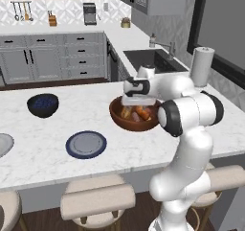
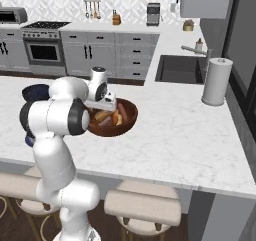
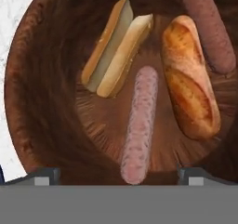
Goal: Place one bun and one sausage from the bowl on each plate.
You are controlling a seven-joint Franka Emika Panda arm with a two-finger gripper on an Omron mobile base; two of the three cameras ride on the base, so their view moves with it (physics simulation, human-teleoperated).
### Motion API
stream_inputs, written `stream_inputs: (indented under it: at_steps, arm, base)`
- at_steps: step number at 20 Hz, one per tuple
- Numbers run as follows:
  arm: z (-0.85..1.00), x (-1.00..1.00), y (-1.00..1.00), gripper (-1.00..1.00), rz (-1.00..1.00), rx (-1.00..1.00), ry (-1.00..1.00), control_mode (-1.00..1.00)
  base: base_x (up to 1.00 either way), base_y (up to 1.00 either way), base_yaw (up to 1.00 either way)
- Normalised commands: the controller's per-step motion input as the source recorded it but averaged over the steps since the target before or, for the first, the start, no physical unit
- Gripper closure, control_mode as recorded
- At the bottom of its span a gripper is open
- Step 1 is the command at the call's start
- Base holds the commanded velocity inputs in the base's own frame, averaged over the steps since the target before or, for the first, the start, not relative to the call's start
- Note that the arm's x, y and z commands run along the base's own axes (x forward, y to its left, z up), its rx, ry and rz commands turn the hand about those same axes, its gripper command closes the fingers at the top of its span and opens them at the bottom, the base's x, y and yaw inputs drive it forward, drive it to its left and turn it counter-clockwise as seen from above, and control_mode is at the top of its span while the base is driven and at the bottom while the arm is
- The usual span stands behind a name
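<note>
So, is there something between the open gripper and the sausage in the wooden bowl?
Nothing visible: the gripper hangs open straight over the sausage in the bowl, its fingertips on either side.

Rough-grained wooden bowl point(image 3: 42, 102), veined marble counter point(image 1: 143, 148)

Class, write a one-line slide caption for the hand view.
Open gripper over the wooden bowl holding two buns and two sausages.

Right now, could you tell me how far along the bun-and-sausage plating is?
Nothing is plated yet: the dark blue plate is bare. The gripper hangs open over the wooden bowl, holding nothing. Both buns and both sausages remain inside.
</note>
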Motion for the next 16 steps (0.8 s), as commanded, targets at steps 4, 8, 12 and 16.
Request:
stream_inputs:
  at_steps: [4, 8, 12, 16]
  arm:
    - [-0.48, 0.7, 0.18, -1.0, 0.0, 0.0, 0.16, -1.0]
    - [-0.33, 0.7, 0.24, -1.0, -0.07, 0.0, 0.16, -1.0]
    - [-0.35, 0.57, 0.21, -1.0, -0.14, 0.0, 0.09, -1.0]
    - [-0.39, 0.45, 0.11, -1.0, -0.16, 0.0, 0.0, -1.0]
  base:
    - [0.0, 0.0, 0.0]
    - [0.0, 0.0, 0.0]
    - [0.0, 0.0, 0.0]
    - [0.0, 0.0, 0.0]
